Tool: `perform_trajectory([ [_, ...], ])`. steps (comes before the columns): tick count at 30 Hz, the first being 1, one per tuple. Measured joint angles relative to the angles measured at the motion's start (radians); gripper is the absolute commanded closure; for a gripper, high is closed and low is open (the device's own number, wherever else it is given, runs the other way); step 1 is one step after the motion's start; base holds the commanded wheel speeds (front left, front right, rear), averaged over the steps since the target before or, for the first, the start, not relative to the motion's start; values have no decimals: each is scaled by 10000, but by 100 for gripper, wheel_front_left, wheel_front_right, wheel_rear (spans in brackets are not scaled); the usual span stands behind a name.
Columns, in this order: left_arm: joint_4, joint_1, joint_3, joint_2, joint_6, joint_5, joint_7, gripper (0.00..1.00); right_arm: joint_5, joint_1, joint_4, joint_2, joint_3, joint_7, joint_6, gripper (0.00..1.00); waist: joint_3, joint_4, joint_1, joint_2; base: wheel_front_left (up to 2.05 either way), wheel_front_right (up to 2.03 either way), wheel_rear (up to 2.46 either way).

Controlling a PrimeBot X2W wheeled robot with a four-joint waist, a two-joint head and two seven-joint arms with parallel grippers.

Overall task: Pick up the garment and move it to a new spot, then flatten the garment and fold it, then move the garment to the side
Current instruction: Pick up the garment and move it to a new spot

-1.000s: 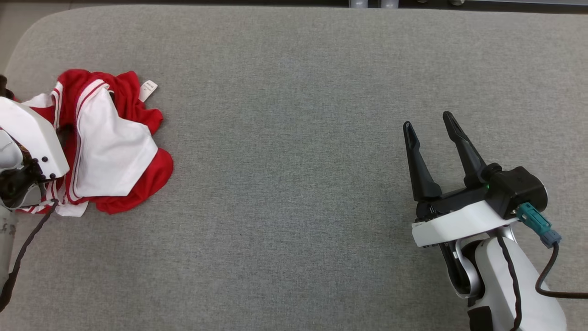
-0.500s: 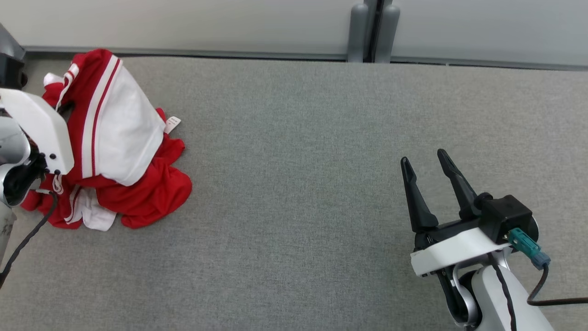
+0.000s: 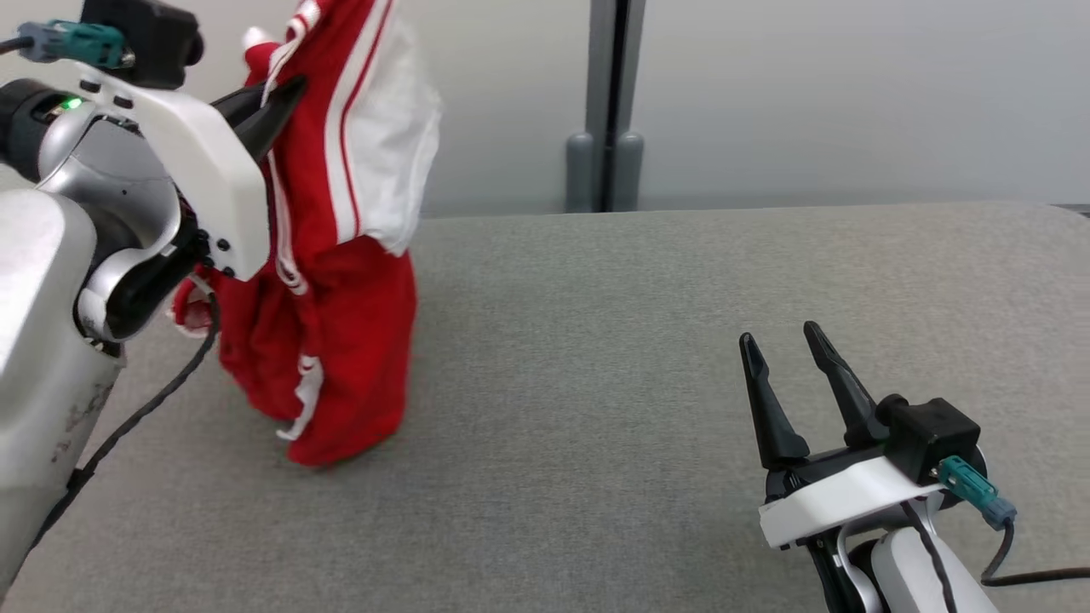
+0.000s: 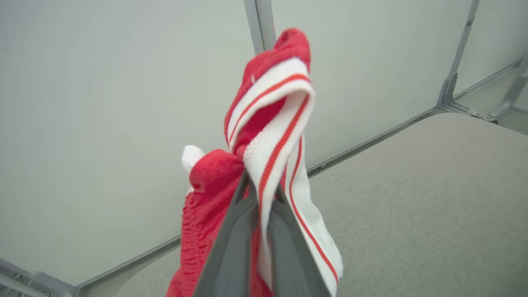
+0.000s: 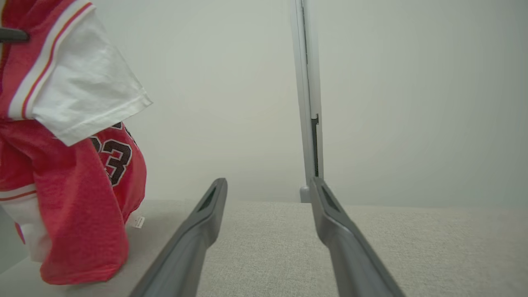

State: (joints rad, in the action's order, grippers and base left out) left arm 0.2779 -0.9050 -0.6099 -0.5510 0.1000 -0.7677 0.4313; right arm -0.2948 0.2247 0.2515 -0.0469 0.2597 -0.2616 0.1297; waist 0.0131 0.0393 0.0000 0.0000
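Now left jaws clamp the red-and-white garment (image 3: 341, 340), its number ending "3"; right jaws gape, empty.

A black, white-edged "3" (image 5: 118, 161) — a half-hidden digit beside it — stands on the red garment (image 5: 70, 173).

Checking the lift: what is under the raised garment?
Grey table; the garment hangs with its lowest folds resting on it. The patch beneath those folds is covered.
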Motion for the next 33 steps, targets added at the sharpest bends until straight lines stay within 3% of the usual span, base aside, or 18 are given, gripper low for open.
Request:
perform_trajectory([
  [6, -1561, 184, -508, 458, -407, 31, 454, 100, 44, 2, -73, -4, -278, -2, 0, 0, -135, -961, 0, 0, 0, 0, 0],
  [11, -1866, 804, -1365, 1578, -709, 244, 341, 100, 50, 4, -113, -4, -435, 0, 0, 0, -21, -1712, 0, 0, 0, 0, 0],
  [17, -370, 1030, -2228, 3584, -1101, 1055, -1273, 100, 17, 175, -182, -8, -462, -2, 0, 0, 592, -2259, 0, 0, 0, 0, 0],
  [21, 1465, 1192, -2778, 4692, -988, 1354, -2614, 100, -46, 258, -196, -6, -428, -2, 0, 0, 972, -2521, 0, 0, 0, 0, 0],
  [22, 1941, 1201, -2947, 4838, -871, 1404, -2928, 14, -58, 286, -194, -12, -410, -2, 0, 0, 1045, -2572, 0, 0, 0, 0, 0],
  [23, 2337, 1201, -3106, 4915, -723, 1432, -3189, 0, -59, 314, -192, -12, -397, -2, 0, 0, 1108, -2614, 0, 0, 0, 0, 0],
  [28, 3363, 1150, -3588, 4997, -389, 1114, -4222, 0, -69, 370, -148, -17, -458, -2, 0, 0, 1220, -2566, 0, 0, 0, 0, 0],
  [33, 3382, 749, -3720, 5024, -518, 702, -5118, 0, 59, 318, -98, -13, -569, -2, 0, 0, 1064, -2147, 0, 0, 0, 0, 0],
])
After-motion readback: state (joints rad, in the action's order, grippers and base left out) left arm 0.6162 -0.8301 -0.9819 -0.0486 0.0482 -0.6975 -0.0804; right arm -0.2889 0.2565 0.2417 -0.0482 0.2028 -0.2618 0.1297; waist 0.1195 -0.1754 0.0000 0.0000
